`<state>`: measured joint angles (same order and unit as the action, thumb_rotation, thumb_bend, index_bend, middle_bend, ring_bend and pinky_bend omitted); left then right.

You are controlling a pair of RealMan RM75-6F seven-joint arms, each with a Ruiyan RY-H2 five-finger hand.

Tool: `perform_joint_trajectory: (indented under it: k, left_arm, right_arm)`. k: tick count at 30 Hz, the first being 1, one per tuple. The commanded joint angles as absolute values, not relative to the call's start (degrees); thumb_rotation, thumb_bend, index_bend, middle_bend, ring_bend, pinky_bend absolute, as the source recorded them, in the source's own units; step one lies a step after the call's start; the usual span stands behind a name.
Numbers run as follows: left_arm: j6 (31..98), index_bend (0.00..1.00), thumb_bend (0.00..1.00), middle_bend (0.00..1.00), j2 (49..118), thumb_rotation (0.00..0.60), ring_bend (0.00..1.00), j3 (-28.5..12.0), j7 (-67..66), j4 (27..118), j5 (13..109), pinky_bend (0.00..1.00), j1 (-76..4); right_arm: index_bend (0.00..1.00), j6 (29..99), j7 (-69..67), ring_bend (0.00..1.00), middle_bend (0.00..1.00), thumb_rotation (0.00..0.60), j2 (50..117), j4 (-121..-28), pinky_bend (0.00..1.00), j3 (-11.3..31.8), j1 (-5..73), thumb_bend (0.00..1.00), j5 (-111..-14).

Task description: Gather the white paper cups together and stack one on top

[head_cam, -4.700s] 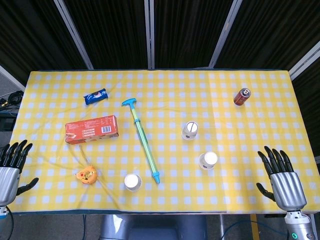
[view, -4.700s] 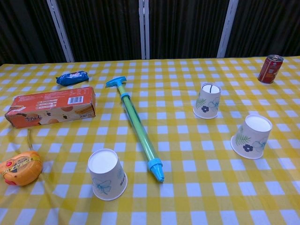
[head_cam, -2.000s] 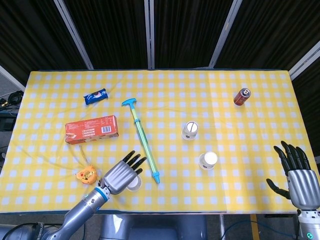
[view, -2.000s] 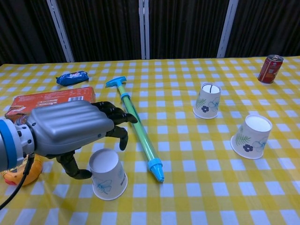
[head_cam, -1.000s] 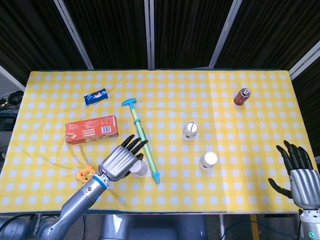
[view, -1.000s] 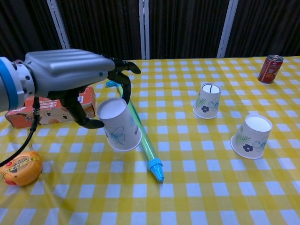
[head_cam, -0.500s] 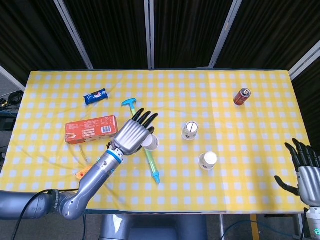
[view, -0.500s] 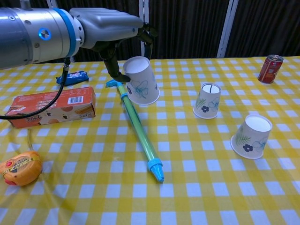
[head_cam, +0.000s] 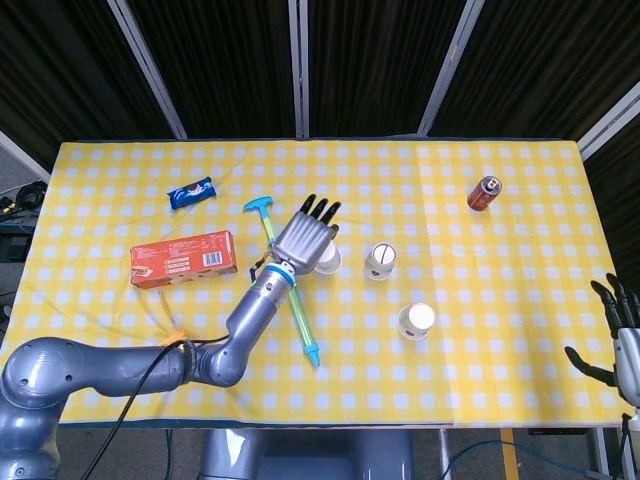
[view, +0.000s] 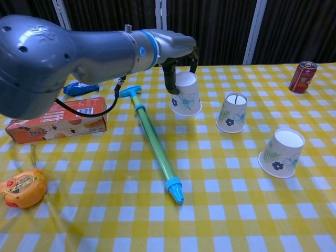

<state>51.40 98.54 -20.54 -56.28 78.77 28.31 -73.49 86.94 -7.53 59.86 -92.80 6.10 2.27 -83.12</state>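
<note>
My left hand (head_cam: 306, 238) (view: 177, 56) holds a white paper cup (view: 186, 94) (head_cam: 328, 260) with a blue flower print upside down, just above the cloth. It hangs a short way left of a second upturned cup (view: 232, 113) (head_cam: 380, 261). A third cup (view: 282, 152) (head_cam: 416, 320) stands nearer the front right. My right hand (head_cam: 625, 345) shows only in the head view, at the far right edge off the table, its fingers spread and holding nothing.
A green and blue water pump toy (view: 154, 139) lies diagonally just left of the held cup. An orange box (view: 56, 124), a blue snack pack (view: 81, 86) and an orange tape measure (view: 22, 187) lie at the left. A red can (view: 303, 77) stands far right.
My left hand picked the cup up from the front of the table and carried it back and to the right, over the pump toy, close to the middle cup. My right hand drew off toward the right edge.
</note>
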Motion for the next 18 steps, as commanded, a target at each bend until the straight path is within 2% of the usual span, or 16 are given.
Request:
perform_joint_trajectory:
  k: [1, 18]
  left_arm:
    - [50.16, 0.39, 0.3, 0.0, 101.39, 0.6, 0.0, -20.39, -55.69, 75.1, 26.58, 0.0, -76.21]
    - [49.53, 0.37, 0.3, 0.0, 107.97, 0.6, 0.0, -19.1, -54.35, 64.24, 26.03, 0.0, -81.03]
  right_arm:
    - [0.13, 86.72, -7.77, 0.0, 0.0, 0.6, 59.84, -92.65, 0.0, 6.14, 2.35, 0.09, -83.01]
    - [0.13, 87.19, -10.2, 0.0, 0.0, 0.6, 59.48, -92.21, 0.0, 6.4, 2.13, 0.09, -83.33]
